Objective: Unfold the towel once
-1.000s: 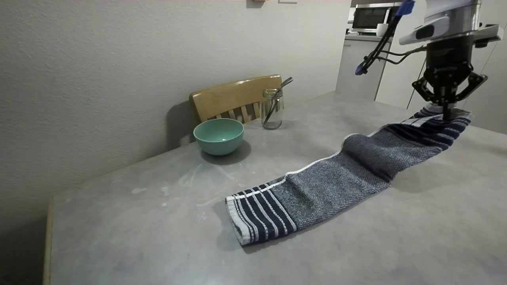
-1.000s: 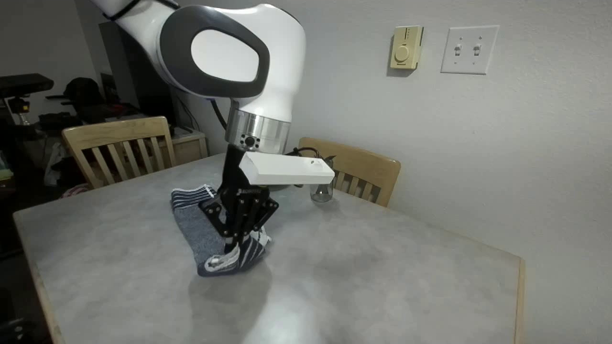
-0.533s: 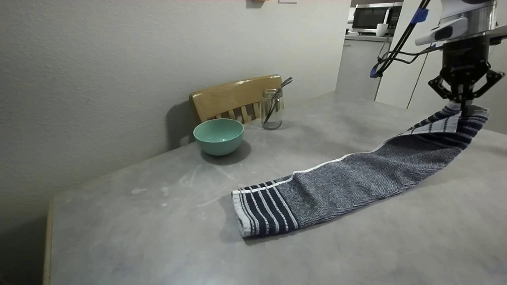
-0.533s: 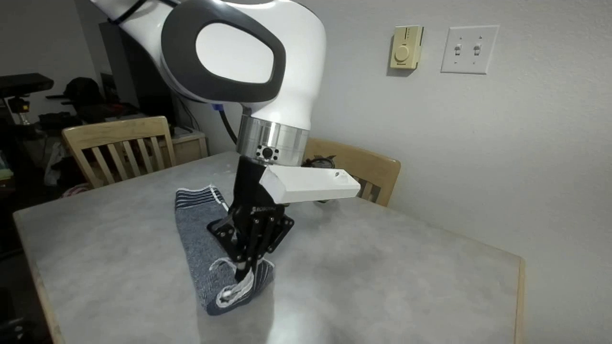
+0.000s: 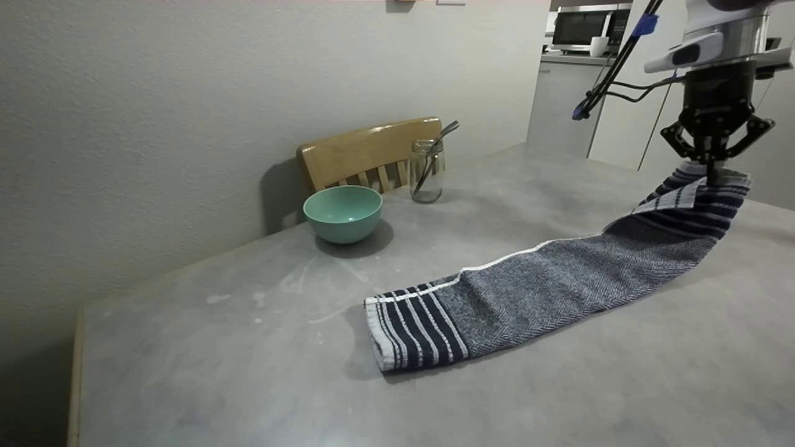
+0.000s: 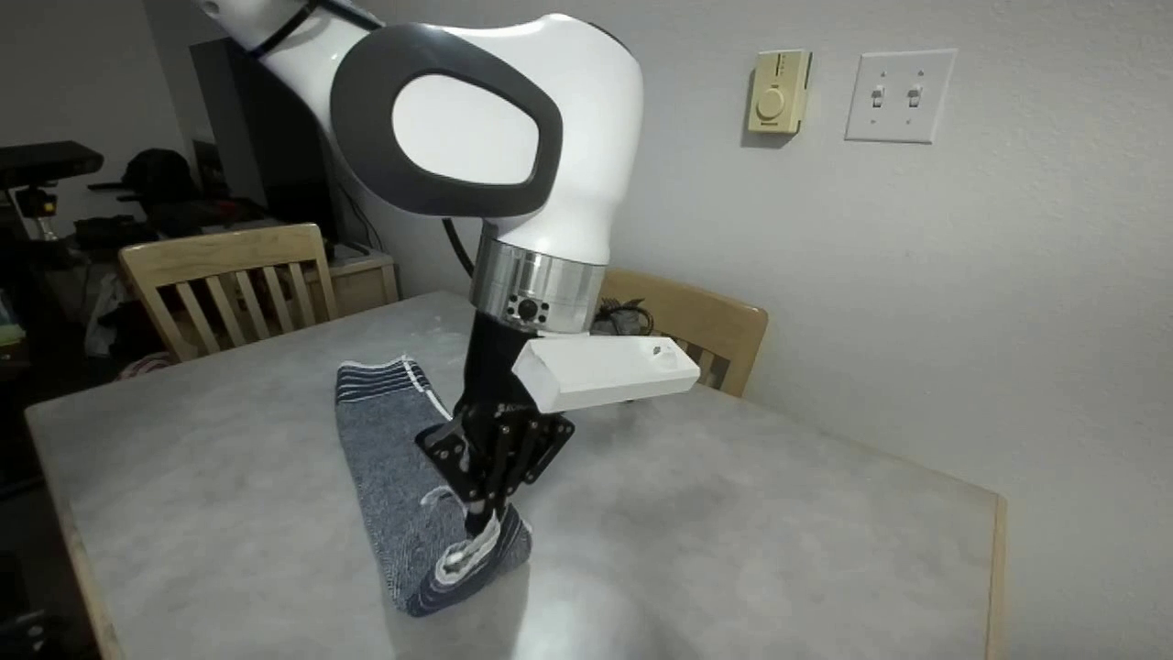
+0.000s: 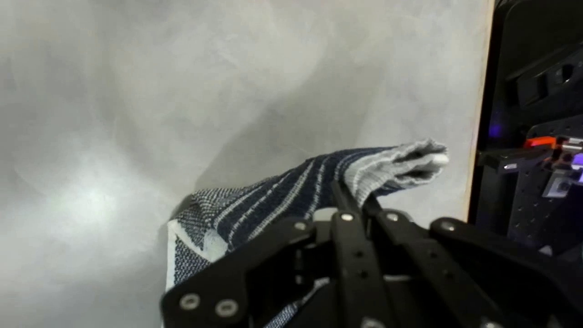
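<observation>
A long grey-blue towel (image 5: 546,285) with navy and white striped ends stretches across the table. One striped end lies flat, while the opposite end is lifted into my gripper (image 5: 712,174). In the wrist view, the fingers pinch the towel (image 7: 291,187) close to its pale hem, and folded layers stick out beyond them to the right. My gripper (image 6: 483,522) tilts slightly over the raised end in an exterior view, with the towel (image 6: 389,467) running back from it to the far striped end. The finger pads themselves are hidden by cloth.
A teal bowl (image 5: 343,214) stands by the wall, near a glass jar (image 5: 427,180) holding utensils. Behind them is a wooden chair (image 5: 372,149). A second chair (image 6: 229,275) stands at the table's far edge. The wooden table edge (image 7: 478,114) runs close to the held end.
The gripper has drawn the towel end away from the bowl, flattening a hump in the middle and dragging the far striped end slightly. In the last half second it has come back and down a little.
</observation>
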You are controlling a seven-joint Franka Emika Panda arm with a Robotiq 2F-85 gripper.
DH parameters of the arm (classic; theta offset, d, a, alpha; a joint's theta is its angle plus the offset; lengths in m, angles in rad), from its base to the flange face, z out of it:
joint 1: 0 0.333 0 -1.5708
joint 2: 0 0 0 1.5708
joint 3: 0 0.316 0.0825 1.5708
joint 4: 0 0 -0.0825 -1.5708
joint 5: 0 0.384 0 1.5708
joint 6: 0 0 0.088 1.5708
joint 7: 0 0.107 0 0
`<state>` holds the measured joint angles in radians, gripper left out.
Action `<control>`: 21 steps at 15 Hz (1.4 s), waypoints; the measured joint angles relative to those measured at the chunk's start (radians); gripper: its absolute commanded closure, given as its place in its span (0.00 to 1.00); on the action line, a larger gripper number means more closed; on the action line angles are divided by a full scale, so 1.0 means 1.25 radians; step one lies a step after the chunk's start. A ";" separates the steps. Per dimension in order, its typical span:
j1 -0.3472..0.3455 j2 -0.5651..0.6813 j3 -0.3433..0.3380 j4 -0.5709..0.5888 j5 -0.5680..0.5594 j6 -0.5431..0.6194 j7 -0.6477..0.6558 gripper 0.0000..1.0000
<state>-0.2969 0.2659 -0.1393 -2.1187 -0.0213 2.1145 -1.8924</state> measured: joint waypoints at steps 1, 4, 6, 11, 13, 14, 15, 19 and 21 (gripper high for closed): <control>-0.003 0.008 -0.003 0.012 0.029 0.001 0.004 0.99; -0.021 0.029 -0.021 0.057 0.088 0.001 0.025 0.99; -0.034 0.041 -0.032 0.096 0.098 0.000 0.038 0.99; -0.047 0.070 -0.040 0.178 0.098 0.000 0.052 0.70; -0.047 0.081 -0.040 0.202 0.098 -0.002 0.052 0.57; -0.047 0.086 -0.039 0.210 0.097 -0.002 0.052 0.49; -0.047 0.090 -0.038 0.216 0.096 -0.002 0.052 0.42; -0.042 0.091 -0.032 0.218 0.093 0.000 0.052 0.15; -0.038 0.088 -0.026 0.218 0.090 0.000 0.052 0.00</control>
<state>-0.3448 0.3763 -0.1714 -1.8465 0.0914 2.1143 -1.8269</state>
